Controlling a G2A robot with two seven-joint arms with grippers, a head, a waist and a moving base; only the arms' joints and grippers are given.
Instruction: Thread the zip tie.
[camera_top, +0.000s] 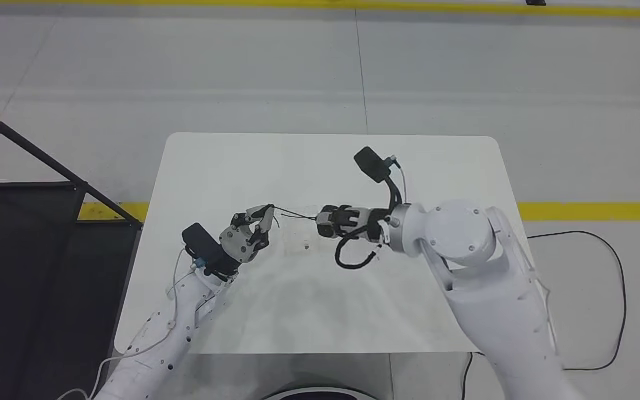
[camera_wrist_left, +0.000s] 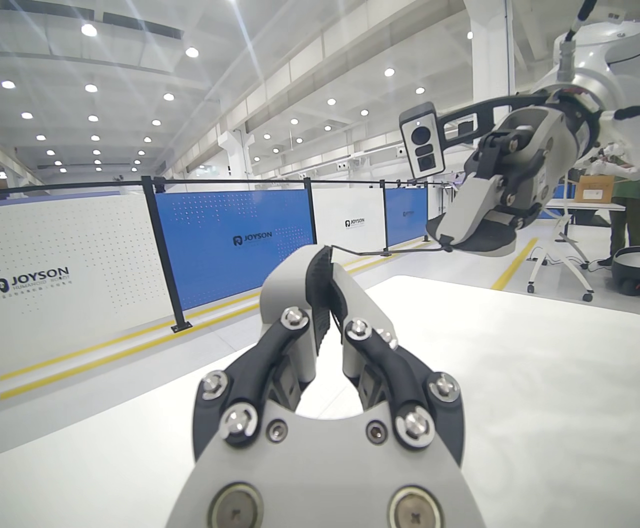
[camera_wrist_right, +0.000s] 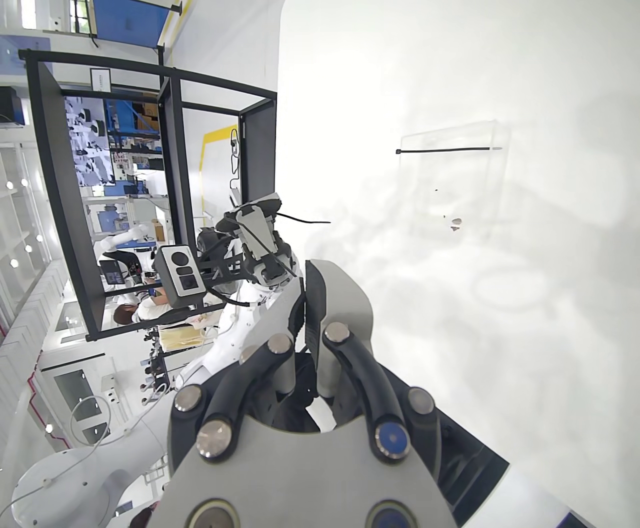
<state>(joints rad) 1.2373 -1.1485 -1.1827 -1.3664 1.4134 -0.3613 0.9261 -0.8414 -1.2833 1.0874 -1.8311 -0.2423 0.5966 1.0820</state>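
Nearest the robot, a clear plastic tray (camera_wrist_right: 475, 175) lies flat on the white counter (camera_top: 430, 170) with a spare zip tie (camera_wrist_right: 445, 150) resting straight across it, untouched.

Just past it and above the counter, the left end effector (camera_wrist_left: 324, 257) has its fingers pressed together on one end of the zip tie (camera_wrist_left: 410, 251). The tie runs out from the pads almost level and nearly straight.

Its far end, with a small knob, sits right at the tips of the right end effector (camera_wrist_left: 442, 239). Those fingers are together too. Whether they pinch the tie or only touch it I cannot tell.

The strap is thin and springy, so the risks are in alignment and grip:
- **Buckling:** if the two arms close in off-axis, the strap will likely bow sideways instead of feeding through.
- **Slipping:** a pull apart could drag it out of whichever pads hold it shallowly.
- **Dropping:** a loose end would fall to the counter.
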